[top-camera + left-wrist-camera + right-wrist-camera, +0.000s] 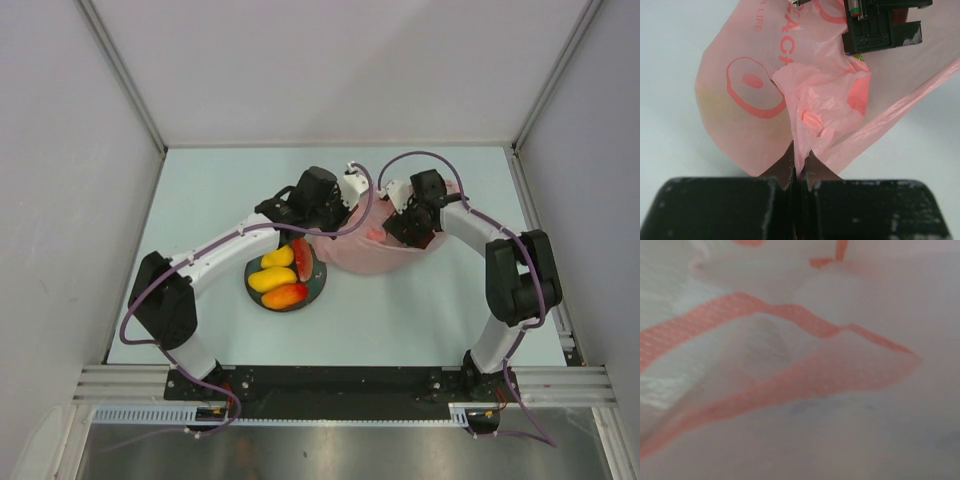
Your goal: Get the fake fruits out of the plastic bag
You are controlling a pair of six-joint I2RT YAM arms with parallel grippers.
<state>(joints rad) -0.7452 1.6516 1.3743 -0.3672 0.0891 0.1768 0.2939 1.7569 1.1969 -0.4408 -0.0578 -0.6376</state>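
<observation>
Left fingers (781, 171) pinch a fold of the crinkly translucent pink plastic bag (740, 115). Right fingers are buried inside it, so I cannot tell their state. Best hold that fold taut.

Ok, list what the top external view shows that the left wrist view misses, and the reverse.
Top external only: the dark plate holding fake fruits, beside the plastic bag. Left wrist only: the left end effector shut on a pinched fold of the bag, and the bag's red ring print. Both: the pink bag on the pale table, with the right end effector at its far side.
</observation>
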